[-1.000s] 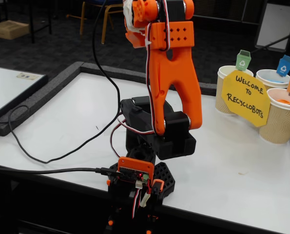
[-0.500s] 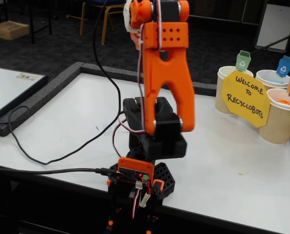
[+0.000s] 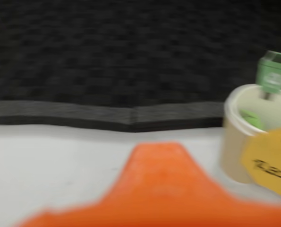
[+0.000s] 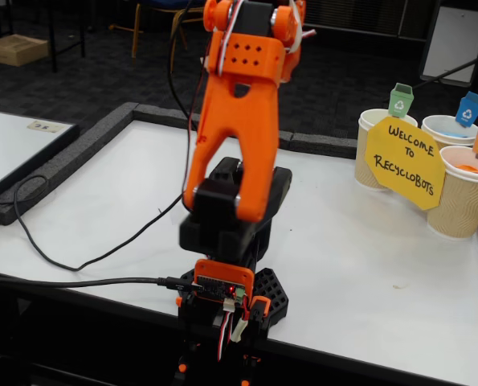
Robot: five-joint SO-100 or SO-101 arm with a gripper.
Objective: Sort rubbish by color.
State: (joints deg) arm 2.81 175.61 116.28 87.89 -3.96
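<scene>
Wrist view: green rubbish (image 3: 251, 119) right of tool (image 3: 159, 189)

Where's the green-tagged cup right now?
In the fixed view the green-tagged cup stands at the table's far right, leftmost of three cups, behind the yellow sign. The wrist view shows it at the right edge.

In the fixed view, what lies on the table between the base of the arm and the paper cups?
Nothing: in the fixed view, the white table is bare between the arm's base and the paper cups. Only a tiny speck shows nearer the front edge.
</scene>
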